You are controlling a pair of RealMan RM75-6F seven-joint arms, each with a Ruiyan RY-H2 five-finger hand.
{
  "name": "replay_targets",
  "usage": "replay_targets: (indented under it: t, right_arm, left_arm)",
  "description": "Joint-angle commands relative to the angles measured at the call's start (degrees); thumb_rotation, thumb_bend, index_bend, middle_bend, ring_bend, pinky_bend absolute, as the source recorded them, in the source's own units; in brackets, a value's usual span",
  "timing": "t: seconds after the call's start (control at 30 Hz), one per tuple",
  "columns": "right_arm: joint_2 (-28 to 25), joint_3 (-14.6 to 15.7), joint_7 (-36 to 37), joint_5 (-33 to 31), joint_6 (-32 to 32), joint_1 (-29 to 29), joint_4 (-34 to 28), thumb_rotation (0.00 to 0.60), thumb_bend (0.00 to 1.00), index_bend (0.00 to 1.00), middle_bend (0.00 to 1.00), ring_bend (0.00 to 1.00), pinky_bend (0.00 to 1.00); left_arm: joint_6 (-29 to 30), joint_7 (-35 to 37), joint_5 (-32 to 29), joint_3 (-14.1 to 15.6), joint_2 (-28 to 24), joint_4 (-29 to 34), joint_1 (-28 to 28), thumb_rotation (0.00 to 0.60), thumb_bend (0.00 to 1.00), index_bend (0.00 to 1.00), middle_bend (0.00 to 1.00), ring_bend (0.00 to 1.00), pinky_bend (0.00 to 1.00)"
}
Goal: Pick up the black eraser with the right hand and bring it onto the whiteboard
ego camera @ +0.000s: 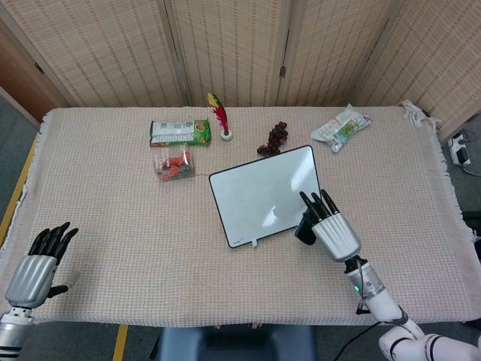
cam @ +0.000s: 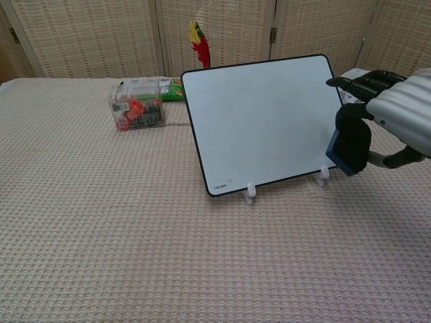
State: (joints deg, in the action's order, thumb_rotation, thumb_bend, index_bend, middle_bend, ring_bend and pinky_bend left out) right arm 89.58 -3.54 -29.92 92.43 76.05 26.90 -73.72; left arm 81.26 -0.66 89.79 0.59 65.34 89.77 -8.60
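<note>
Ribbed silver backs on right hand (ego camera: 334, 232) and left hand (ego camera: 31, 274), black fingers (ego camera: 311, 204), white forearm, small green wrist light.

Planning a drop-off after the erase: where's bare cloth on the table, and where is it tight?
Bare cloth: the front strip between the left hand and the whiteboard, and the right side below the snack bag. Crowded: behind the whiteboard, where the green packet, clear box, shuttlecock and grapes cluster. The right hand holds the eraser at the board's right edge.
</note>
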Motion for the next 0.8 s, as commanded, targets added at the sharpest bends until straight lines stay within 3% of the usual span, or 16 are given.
replay_targets:
  t: [0.03, 0.43, 0.8]
  right_arm:
    - [5.7, -2.5, -3.4, 1.7, 1.6, 2.4, 4.1, 0.600, 0.35, 0.55, 0.04, 0.11, 0.09]
    - [16.4, -8.0, -10.6, 1.4, 3.7, 7.6, 14.6, 0.600, 0.35, 0.55, 0.06, 0.11, 0.08]
    - [21.1, -11.2, -8.8, -3.4, 0.0, 11.5, 21.8, 0.600, 0.35, 0.55, 0.06, 0.11, 0.08]
  left_arm:
    - [0.2, 0.8, 0.6, 0.3, -0.4, 0.1, 0.0, 0.600, 0.35, 0.00, 0.00, 0.00, 0.00]
    - [0.9, 5.6, 2.3, 1.2, -2.0, -0.3, 0.2, 0.600, 0.35, 0.00, 0.00, 0.00, 0.00]
    - [-0.6, 9.2, 2.3, 1.4, -2.6, -1.3, -0.6, 0.600, 0.35, 0.00, 0.00, 0.00, 0.00]
